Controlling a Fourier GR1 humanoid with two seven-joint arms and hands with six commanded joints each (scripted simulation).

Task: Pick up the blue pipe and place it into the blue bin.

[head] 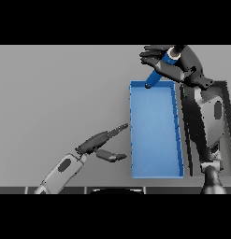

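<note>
Grey worktop (61, 93) fills the head view and carries everything else. Next in size is the blue bin (154, 130), a long, shallow rectangular tray lying right of centre with its long sides running away from the robot; no label or writing can be made out on it or on anything else. Along its right side stretches the white and grey right arm (208, 121), reaching up past the bin's far end. The left arm (61, 170) comes in from the lower left. Its left hand (100, 142) rests low over the worktop just beside the bin's left wall, fingers straight and relaxed, thumb spread, holding nothing. The right hand (175, 63) hangs above the bin's far edge with its fingers curled round the blue pipe (159, 72). That pipe is tilted, its lower end pointing down over the bin's far rim.
</note>
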